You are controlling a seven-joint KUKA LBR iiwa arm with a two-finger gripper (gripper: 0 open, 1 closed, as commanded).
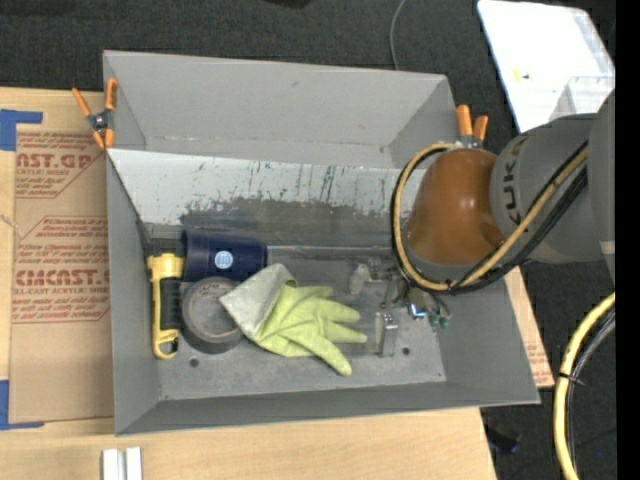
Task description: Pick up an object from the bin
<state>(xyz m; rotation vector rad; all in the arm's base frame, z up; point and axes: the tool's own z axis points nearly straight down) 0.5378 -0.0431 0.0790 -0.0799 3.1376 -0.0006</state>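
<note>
My gripper [376,304] hangs low over the bin floor at the right of centre, below the arm's orange cover. Its two metal fingers stand apart, open, with nothing between them. Just left of it lies a yellow-green rubber glove [303,325] with a pale grey cuff. The glove's fingertips point at the gripper and end close to the nearer finger [388,330]; I cannot tell whether they touch.
Left of the glove lie a grey tape roll [205,314], a dark blue cylinder with a round label [222,259] and a yellow-handled tool [163,305] along the left wall. Bare bin floor runs behind the glove and to the gripper's right.
</note>
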